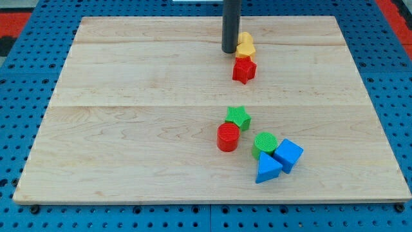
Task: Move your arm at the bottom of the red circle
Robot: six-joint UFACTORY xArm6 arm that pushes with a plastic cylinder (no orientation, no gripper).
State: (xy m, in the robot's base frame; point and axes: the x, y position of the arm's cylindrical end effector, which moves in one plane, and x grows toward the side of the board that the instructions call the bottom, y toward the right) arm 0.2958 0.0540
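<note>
The red circle is a short red cylinder on the wooden board, a little right of the middle and toward the view's bottom. My tip is the lower end of a dark rod near the view's top. It stands far above the red circle, just left of two yellow blocks. A green star touches the red circle's upper right side.
A red star lies just below the yellow blocks. A green circle, a blue cube and a blue triangle cluster to the right of the red circle. Blue pegboard surrounds the board.
</note>
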